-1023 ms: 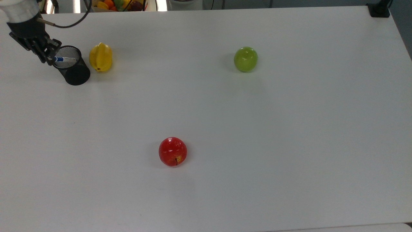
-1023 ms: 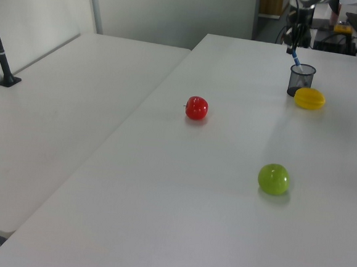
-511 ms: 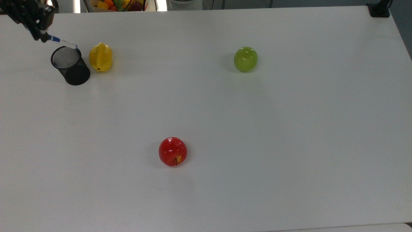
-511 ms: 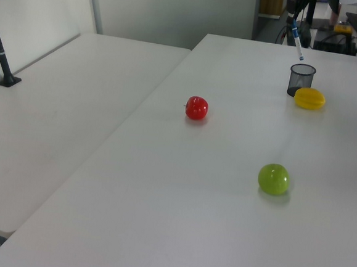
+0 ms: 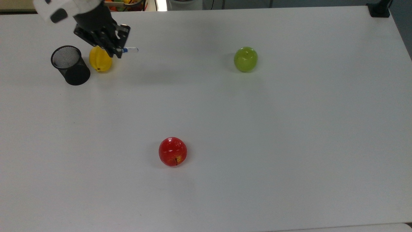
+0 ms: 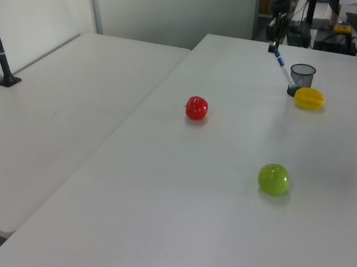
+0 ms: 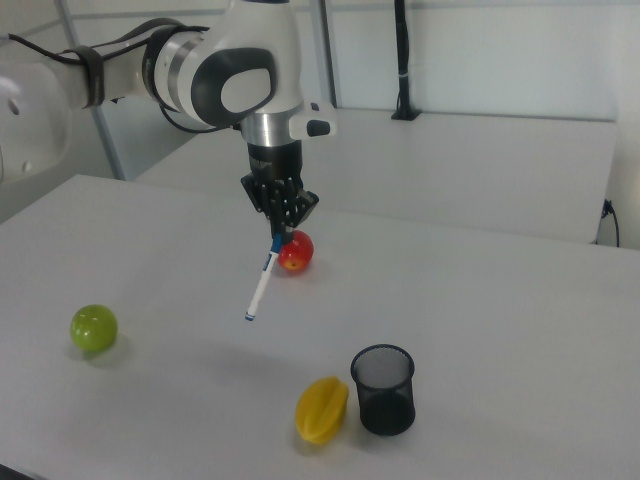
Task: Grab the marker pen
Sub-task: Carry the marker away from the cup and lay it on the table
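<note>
My gripper (image 7: 277, 238) is shut on the blue-capped end of the marker pen (image 7: 261, 283), which hangs tilted in the air, white barrel pointing down. In the top view the gripper (image 5: 117, 48) hovers over the yellow fruit's far side, and the marker pen (image 5: 130, 49) pokes out toward the top view's right. In the left view the marker pen (image 6: 283, 61) slants down from the gripper (image 6: 274, 47), left of the black mesh cup (image 6: 301, 78). The black mesh cup (image 5: 70, 65) stands empty on the table.
A yellow star fruit (image 5: 99, 60) lies right beside the cup. A green apple (image 5: 245, 59) sits toward the top view's right and a red apple (image 5: 173, 151) nearer the front. The white table (image 5: 289, 129) spreads wide around them. A fruit bowl (image 5: 128, 2) stands beyond the far edge.
The gripper lifted the marker pen out of the mesh cup, then carried it toward the top view's right, past the cup and over the yellow fruit. The cup now holds nothing.
</note>
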Controlling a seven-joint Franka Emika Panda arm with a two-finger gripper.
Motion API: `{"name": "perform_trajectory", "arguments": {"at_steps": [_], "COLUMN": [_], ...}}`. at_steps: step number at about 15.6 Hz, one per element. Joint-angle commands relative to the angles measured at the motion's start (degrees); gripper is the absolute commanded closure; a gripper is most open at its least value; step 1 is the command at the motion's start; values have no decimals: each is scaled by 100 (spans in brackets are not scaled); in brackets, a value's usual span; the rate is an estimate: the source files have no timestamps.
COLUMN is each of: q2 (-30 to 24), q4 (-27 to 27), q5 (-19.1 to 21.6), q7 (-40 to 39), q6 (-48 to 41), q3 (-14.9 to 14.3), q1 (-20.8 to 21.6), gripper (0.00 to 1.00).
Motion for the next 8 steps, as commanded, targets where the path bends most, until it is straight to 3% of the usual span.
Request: {"name": "perform_trajectory", "arguments": {"at_steps": [1, 8], "q2": [271, 623], "q4": [-82, -916], "q5": [-20, -204], "q7": [299, 581], "q6": [-82, -258], "q3": [-77, -69], "q1": [368, 1212], "gripper": [93, 93]}}
